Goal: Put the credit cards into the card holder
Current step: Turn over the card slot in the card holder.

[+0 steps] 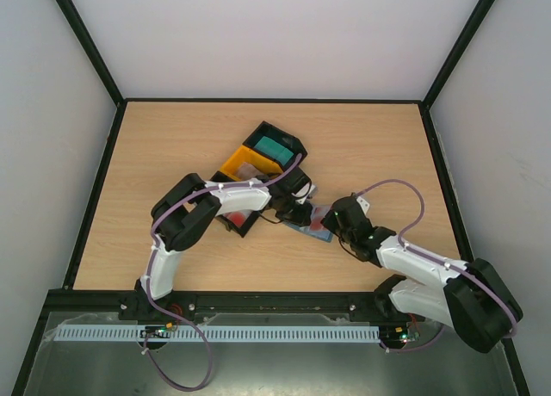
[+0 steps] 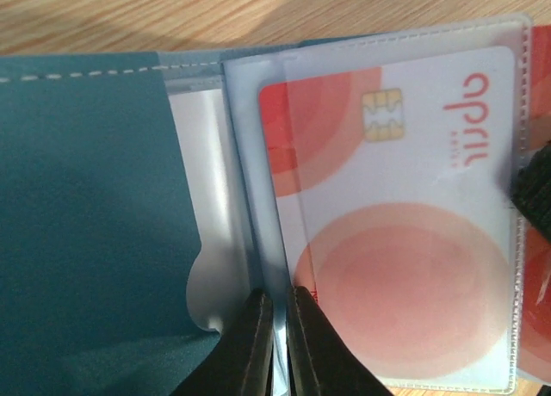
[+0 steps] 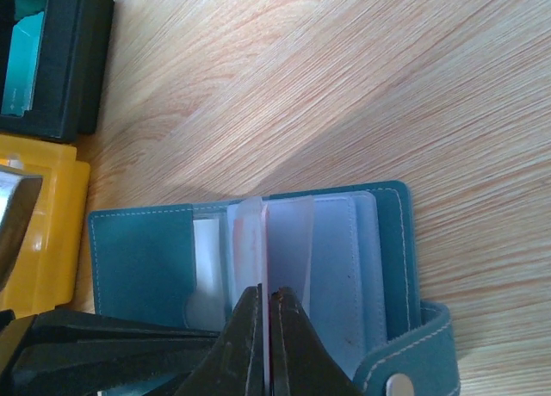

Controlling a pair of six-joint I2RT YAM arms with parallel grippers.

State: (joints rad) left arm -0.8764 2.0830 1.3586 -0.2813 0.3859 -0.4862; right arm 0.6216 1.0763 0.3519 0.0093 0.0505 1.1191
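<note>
Light wood table [image 1: 172, 146], plain white walls [image 1: 275, 34], black frame posts [image 1: 87, 43]

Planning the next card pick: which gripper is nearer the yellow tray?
Left. The left gripper pinches the card holder on its side facing the yellow tray; the right gripper grips it from the opposite side, farther away.

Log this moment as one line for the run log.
wallet open | red-and-white card in clear sleeve | left end effector pinching sleeve edge | right end effector shut on a sleeve
</note>
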